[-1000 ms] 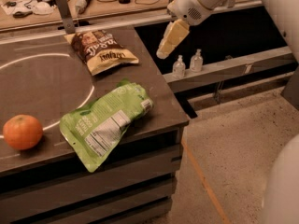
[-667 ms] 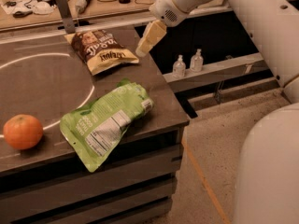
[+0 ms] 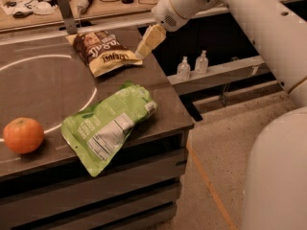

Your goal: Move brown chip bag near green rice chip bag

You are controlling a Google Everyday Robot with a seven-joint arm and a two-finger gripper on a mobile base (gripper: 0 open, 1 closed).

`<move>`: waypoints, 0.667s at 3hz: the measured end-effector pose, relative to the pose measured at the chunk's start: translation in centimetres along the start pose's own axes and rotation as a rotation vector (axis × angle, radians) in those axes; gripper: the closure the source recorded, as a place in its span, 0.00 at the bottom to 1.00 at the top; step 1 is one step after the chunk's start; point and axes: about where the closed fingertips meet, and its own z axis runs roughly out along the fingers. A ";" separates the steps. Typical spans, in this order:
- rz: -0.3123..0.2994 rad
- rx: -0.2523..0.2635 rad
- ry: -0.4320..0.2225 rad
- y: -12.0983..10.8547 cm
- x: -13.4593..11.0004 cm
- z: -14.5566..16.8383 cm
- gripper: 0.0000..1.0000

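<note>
The brown chip bag (image 3: 102,51) lies flat at the back of the dark table, dark brown above with a tan-yellow lower band. The green rice chip bag (image 3: 108,125) lies nearer the front right edge, label side up. My gripper (image 3: 149,42) hangs from the white arm just right of the brown bag, above the table's right edge. It holds nothing.
An orange (image 3: 22,135) sits at the front left of the table (image 3: 43,85), which bears a white circle line. Two small clear bottles (image 3: 192,65) stand on a lower shelf to the right. A cluttered bench (image 3: 86,4) runs behind. The floor (image 3: 216,152) lies right.
My arm has swung left and down. The gripper has come from over the shelf gap to just beside the brown bag's right edge. The bags and orange have not moved.
</note>
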 end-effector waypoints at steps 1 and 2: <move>0.052 0.057 -0.021 -1.1 0.7 4.9 0.00; 0.096 0.090 -0.041 -2.3 1.2 9.0 0.00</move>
